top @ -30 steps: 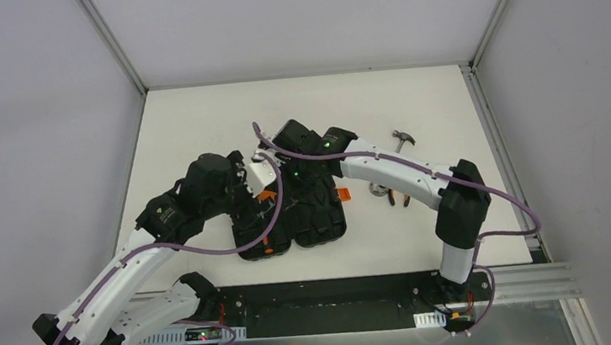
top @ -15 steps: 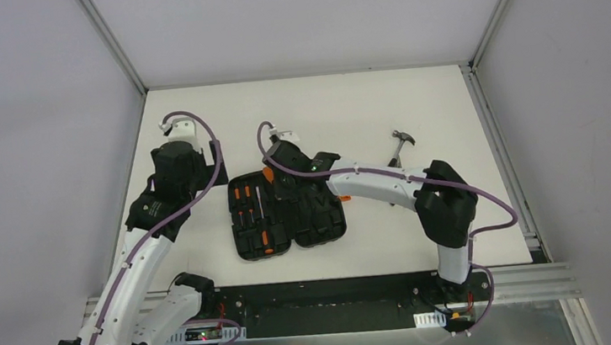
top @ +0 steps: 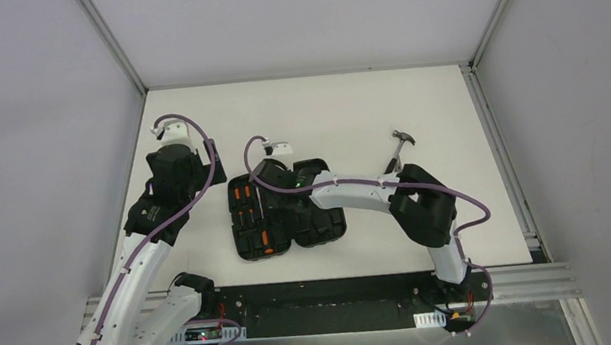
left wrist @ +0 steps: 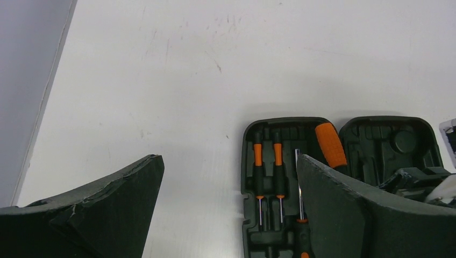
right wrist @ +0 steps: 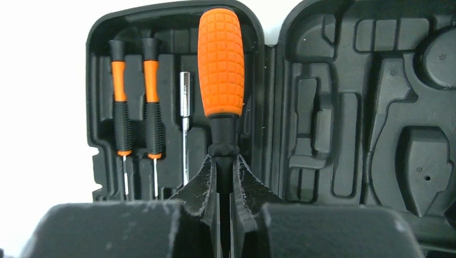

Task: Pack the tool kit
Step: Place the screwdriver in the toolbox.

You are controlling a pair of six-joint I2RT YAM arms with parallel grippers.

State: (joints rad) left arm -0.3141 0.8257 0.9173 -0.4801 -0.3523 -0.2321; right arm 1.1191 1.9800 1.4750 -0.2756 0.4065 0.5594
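The black tool case (top: 324, 226) lies open and flat at the table's centre. Two small orange-and-black screwdrivers (right wrist: 134, 113) and a metal bit bar (right wrist: 185, 123) sit in slots of its left half. My right gripper (right wrist: 225, 172) is shut on the black neck of a large orange-handled screwdriver (right wrist: 220, 64) and holds it over the left half, beside the hinge. In the top view this gripper (top: 267, 180) is near the case's middle. My left gripper (left wrist: 228, 161) is open and empty, left of the case (left wrist: 247, 161).
A hammer (top: 401, 142) lies on the white table at the back right, beside the right arm's elbow. The case's right half (right wrist: 376, 107) shows only bare moulded slots. Frame rails run along the table's left and right edges.
My left arm has drawn back to the left, off the case. My right gripper has come down over the case, carrying the large screwdriver.
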